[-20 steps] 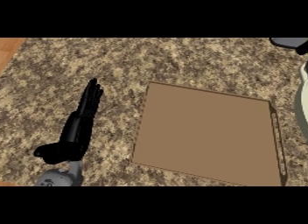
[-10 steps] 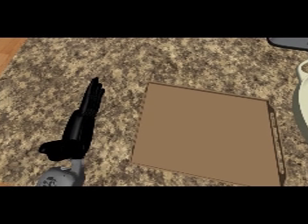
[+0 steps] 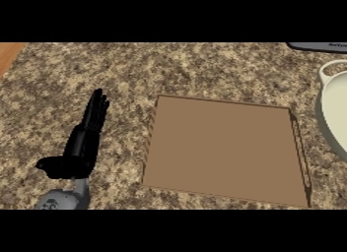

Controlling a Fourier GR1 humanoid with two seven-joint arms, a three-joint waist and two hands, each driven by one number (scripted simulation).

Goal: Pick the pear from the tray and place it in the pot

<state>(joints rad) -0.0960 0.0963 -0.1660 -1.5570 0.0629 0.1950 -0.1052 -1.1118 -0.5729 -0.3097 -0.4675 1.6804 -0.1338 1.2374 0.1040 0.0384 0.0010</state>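
A brown square tray (image 3: 224,150) lies flat in the middle of the speckled granite counter, and I see nothing on it. No pear shows anywhere in the head view. A cream pot (image 3: 344,115) with a loop handle is cut off by the right edge. My left hand (image 3: 80,142) rests open to the left of the tray, fingers straight and pointing away from me. My right hand does not show.
A dark flat object (image 3: 326,47) pokes in at the top right corner. A strip of orange wood (image 3: 0,59) borders the counter at the upper left. Bare granite (image 3: 205,69) stretches beyond the tray.
The black right hand seen at the top right a second ago has left the view. The pot now shows more fully at the right. My left hand has not moved.
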